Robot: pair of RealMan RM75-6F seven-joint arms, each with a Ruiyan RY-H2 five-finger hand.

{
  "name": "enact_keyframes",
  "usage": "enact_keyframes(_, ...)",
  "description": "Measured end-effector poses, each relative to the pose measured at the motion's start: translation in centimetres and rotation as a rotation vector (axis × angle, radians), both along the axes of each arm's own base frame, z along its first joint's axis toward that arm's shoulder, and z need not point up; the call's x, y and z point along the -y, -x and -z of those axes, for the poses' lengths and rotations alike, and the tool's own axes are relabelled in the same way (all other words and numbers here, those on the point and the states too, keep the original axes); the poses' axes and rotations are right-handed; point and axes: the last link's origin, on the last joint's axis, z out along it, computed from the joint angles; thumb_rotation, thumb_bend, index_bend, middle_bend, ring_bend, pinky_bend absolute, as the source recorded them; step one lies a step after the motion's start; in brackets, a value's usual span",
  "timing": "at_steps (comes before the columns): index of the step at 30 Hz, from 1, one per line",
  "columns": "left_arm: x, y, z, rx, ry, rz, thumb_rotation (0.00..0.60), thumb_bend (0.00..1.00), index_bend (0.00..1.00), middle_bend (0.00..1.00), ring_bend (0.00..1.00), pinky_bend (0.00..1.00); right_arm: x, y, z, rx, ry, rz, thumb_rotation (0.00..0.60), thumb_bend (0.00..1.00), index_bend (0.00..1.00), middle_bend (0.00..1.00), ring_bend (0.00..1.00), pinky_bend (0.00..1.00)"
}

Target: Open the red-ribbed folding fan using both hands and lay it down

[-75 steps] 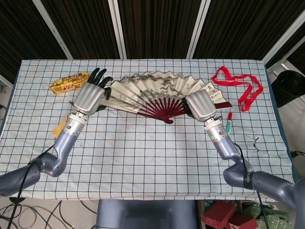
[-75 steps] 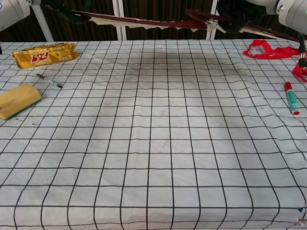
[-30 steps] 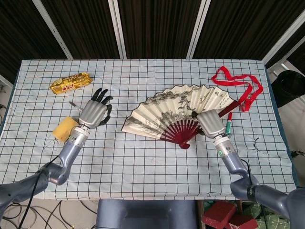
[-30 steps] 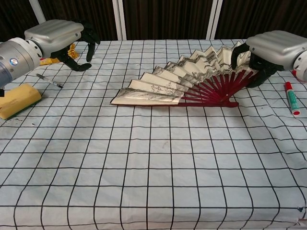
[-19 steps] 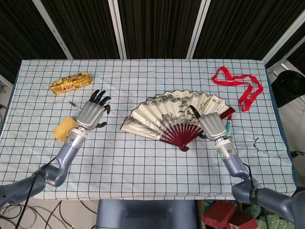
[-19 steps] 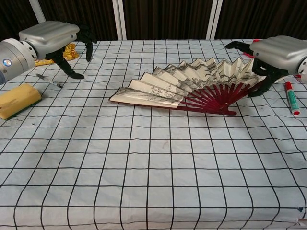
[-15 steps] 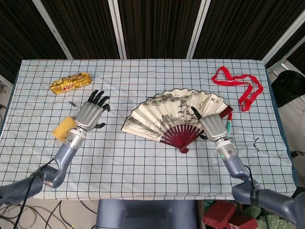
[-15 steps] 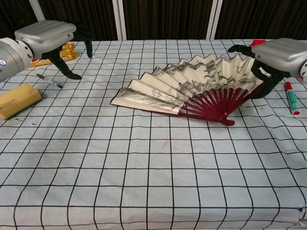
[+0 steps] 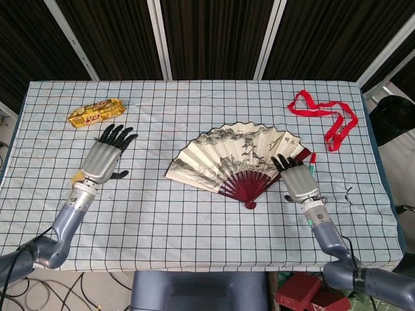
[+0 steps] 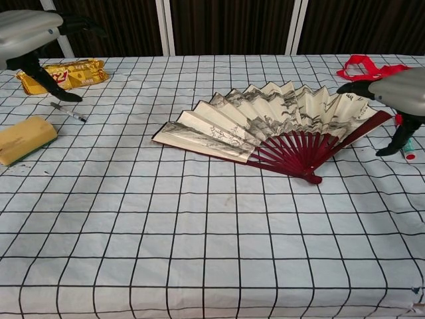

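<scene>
We see the paper folding fan with red ribs (image 9: 237,159) lying open on the checked tabletop (image 9: 194,220). Our left hand (image 9: 104,157) and right hand (image 9: 297,180) are spread, holding nothing. Neither view shows the yellow sponge (image 10: 25,138) whole.

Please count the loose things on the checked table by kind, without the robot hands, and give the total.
Folding fan: 1
Gold snack packet: 1
Yellow sponge: 1
Red ribbon: 1
Pens or markers: 2, a black pen and a red-capped marker
Total: 6
</scene>
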Motion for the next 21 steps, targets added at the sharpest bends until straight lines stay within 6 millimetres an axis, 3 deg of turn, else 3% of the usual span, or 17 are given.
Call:
enact_keyframes(5, 2.5, 2.3, -3.3, 0.004, -0.053, -0.042, 0.600, 0.02, 0.10, 0.03, 0.00, 0.00, -1.7, 1.1, -2.4, 0.016, 0.053, 0.020, 0.600, 0.00, 0.00, 0.02, 0.09, 0.25)
enact_keyframes(12, 7.6, 6.4, -8.4, -0.012, -0.167, -0.114, 0.600, 0.01, 0.05, 0.00, 0.00, 0.00, -5.2, 3.6, -6.8, 0.068, 0.138, 0.043, 0.600, 0.00, 0.00, 0.00, 0.04, 0.23)
enact_keyframes(21, 14.5, 10.6, -11.9, 0.043, -0.272, -0.244, 0.600, 0.01, 0.01, 0.00, 0.00, 0.00, -12.0, 7.5, -11.4, 0.186, 0.266, 0.146, 0.600, 0.00, 0.00, 0.00, 0.02, 0.23)
